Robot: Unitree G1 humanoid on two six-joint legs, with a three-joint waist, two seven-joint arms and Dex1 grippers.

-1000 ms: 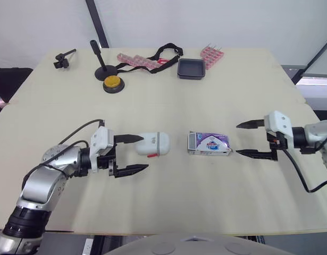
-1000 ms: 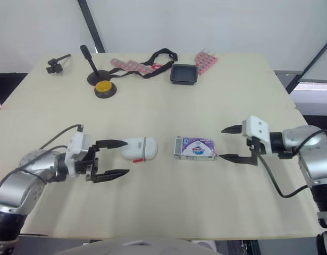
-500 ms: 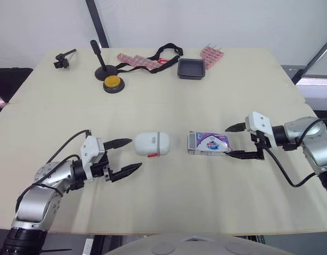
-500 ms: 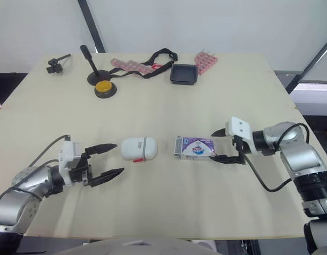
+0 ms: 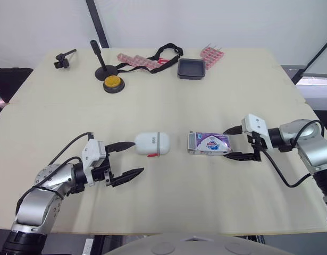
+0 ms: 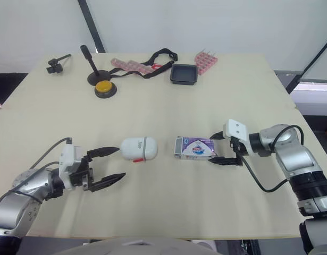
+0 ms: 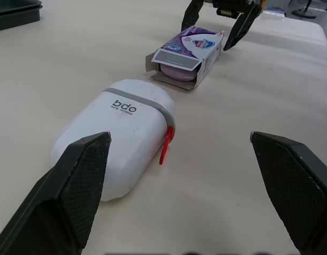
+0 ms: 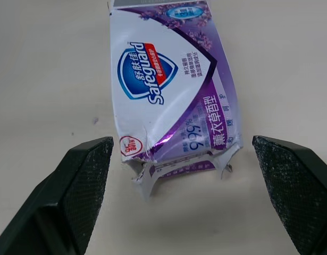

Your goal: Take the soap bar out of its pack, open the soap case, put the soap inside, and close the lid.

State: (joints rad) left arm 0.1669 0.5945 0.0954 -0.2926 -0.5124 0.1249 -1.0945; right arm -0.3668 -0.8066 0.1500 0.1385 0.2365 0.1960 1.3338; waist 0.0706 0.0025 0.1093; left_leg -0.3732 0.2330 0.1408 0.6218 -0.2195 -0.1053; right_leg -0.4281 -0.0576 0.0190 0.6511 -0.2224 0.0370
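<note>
Table [image 5: 163, 79] holds both task items mid-surface, close together, between the two arms. Left hand [image 5: 137, 158] is wide open and low over the table, with its fingers just short of the case's end; it looks staged to steady the case, no grip yet. Right hand [image 5: 225, 144] is also wide open, straddling the pack's torn end and not clamped, likely lining up to pinch that end. Case [image 5: 151, 143] lies on its side, lid shut, red latch facing front. Pack [image 5: 208, 143] lies flat just right of the case, its flap end open toward it. Soap [image 7: 176, 71] is inside the pack, showing at that open end, so it should slide out that way.
</note>
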